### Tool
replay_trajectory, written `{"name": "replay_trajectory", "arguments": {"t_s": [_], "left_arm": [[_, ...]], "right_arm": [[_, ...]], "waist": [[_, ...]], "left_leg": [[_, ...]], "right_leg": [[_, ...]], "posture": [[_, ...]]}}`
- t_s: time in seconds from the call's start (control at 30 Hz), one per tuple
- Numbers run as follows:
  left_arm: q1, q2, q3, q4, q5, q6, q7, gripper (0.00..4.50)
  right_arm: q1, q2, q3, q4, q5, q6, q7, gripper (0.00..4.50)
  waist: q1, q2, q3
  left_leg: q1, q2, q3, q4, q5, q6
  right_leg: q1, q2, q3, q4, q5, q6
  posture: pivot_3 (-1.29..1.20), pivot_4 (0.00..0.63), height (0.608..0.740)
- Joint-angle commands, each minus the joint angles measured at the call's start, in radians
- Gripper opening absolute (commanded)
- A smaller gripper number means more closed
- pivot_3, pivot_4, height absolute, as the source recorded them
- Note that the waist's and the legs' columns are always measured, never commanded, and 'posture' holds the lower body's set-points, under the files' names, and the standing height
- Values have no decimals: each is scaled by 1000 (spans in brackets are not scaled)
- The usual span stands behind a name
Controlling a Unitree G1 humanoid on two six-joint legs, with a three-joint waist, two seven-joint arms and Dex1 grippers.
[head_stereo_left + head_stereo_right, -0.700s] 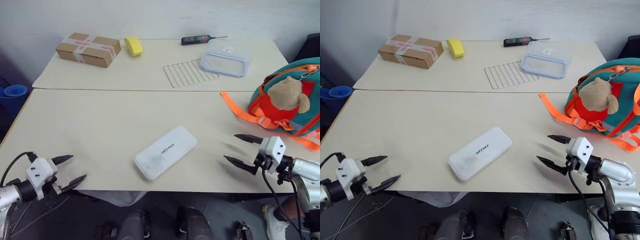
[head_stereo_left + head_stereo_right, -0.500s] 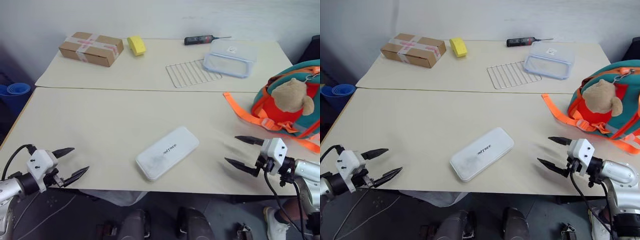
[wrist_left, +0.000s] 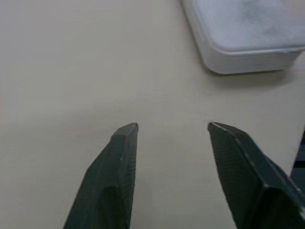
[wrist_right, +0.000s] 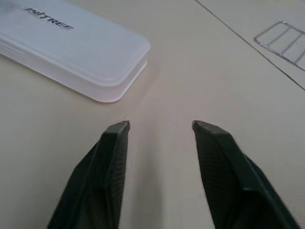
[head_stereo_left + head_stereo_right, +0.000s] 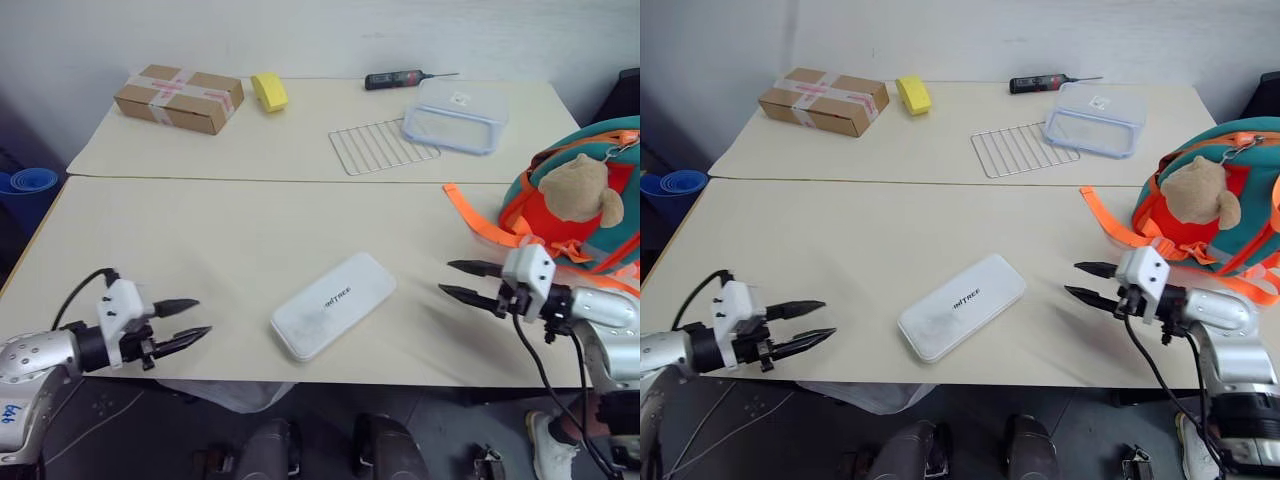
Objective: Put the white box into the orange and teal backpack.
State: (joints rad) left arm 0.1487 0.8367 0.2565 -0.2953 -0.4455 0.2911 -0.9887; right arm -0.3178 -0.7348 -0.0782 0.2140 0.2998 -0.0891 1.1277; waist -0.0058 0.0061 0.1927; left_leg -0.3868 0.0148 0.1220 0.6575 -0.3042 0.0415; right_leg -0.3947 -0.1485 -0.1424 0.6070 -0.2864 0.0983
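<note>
Both end effectors have been brought inward, bracketing for a two-sided pickup. At right-frame edge, the rounded orange and teal backpack (image 5: 590, 205) awaits; the flat white rectangular box (image 5: 333, 304) lies lower-centre on the bench (image 5: 200, 250). Left end effector (image 5: 190, 320) and right end effector (image 5: 455, 279) are apart, empty.
</note>
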Motion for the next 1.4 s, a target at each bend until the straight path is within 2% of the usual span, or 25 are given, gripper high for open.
{"name": "replay_trajectory", "arguments": {"t_s": [0.03,0.1,0.17,0.2,0.4,0.7,0.9,1.07,1.13,1.23,1.27,1.33,1.37,1.4], "left_arm": [[-29,-9,-109,-81,32,13,-2,1371],[-54,-28,-138,-67,40,17,15,719],[-80,-43,-191,-55,60,16,13,158],[-93,-50,-216,-53,58,31,9,41],[-184,-113,-294,-20,90,48,45,41],[-341,-239,-345,97,159,29,109,41],[-449,-331,-384,195,205,15,140,41],[-463,-306,-358,224,190,58,113,41],[-454,-263,-309,231,145,121,84,459],[-464,-180,-258,221,32,345,24,1277],[-485,-160,-239,224,-20,482,29,1590],[-598,-111,-219,290,-133,935,36,2199],[-675,-116,-193,360,-192,1106,21,2515],[-726,-126,-172,407,-227,1205,14,2861]], "right_arm": [[-75,46,62,83,-84,-71,-31,854],[-114,79,84,127,-103,-102,-36,135],[-160,120,115,181,-129,-132,-41,0],[-183,140,130,209,-144,-140,-46,0],[-233,195,174,252,-147,-110,-2,0],[-52,85,100,16,-57,-15,57,0],[104,8,10,-110,-45,31,6,0],[184,-32,-48,-122,-117,35,-108,0],[197,-50,-67,-116,-119,35,-120,0],[212,-70,-76,-126,-103,41,-114,0],[217,-76,-77,-130,-103,38,-111,0],[225,-90,-81,-139,-102,33,-104,0],[223,-94,-82,-142,-98,29,-99,0],[222,-95,-83,-144,-95,26,-96,0]], "waist": [[0,0,0],[1,0,0],[1,0,0],[0,0,0],[1,0,0],[5,0,0],[7,0,0],[3,0,0],[2,0,0],[4,0,0],[4,0,0],[8,-1,1],[11,-2,1],[13,-2,1]], "left_leg": [[0,0,1,0,0,0],[0,0,1,0,0,0],[-1,0,1,0,1,-1],[-1,0,1,0,1,0],[-1,0,1,3,2,1],[-2,0,0,5,1,3],[-2,-1,0,6,1,3],[-2,0,1,5,1,3],[-1,0,1,6,2,2],[-1,0,1,6,2,2],[-1,0,1,6,2,2],[-1,0,0,6,2,3],[-2,0,-1,7,2,3],[-2,-1,-2,8,2,3]], "right_leg": [[0,0,1,1,0,0],[-1,1,1,1,0,0],[-2,1,0,4,0,0],[-1,2,0,5,0,0],[-1,2,1,7,0,0],[1,1,0,6,1,1],[1,1,-1,6,1,1],[1,2,-1,6,1,1],[1,2,0,6,1,1],[1,2,0,5,1,1],[1,2,0,5,1,1],[1,2,1,5,1,1],[2,5,0,6,1,2],[2,5,0,6,0,2]], "posture": [[0,150,740],[0,150,740],[0,150,740],[0,150,740],[0,150,740],[0,150,740],[0,150,740],[0,150,740],[0,150,740],[0,150,740],[0,150,740],[0,150,740],[0,150,740],[0,150,740]]}}
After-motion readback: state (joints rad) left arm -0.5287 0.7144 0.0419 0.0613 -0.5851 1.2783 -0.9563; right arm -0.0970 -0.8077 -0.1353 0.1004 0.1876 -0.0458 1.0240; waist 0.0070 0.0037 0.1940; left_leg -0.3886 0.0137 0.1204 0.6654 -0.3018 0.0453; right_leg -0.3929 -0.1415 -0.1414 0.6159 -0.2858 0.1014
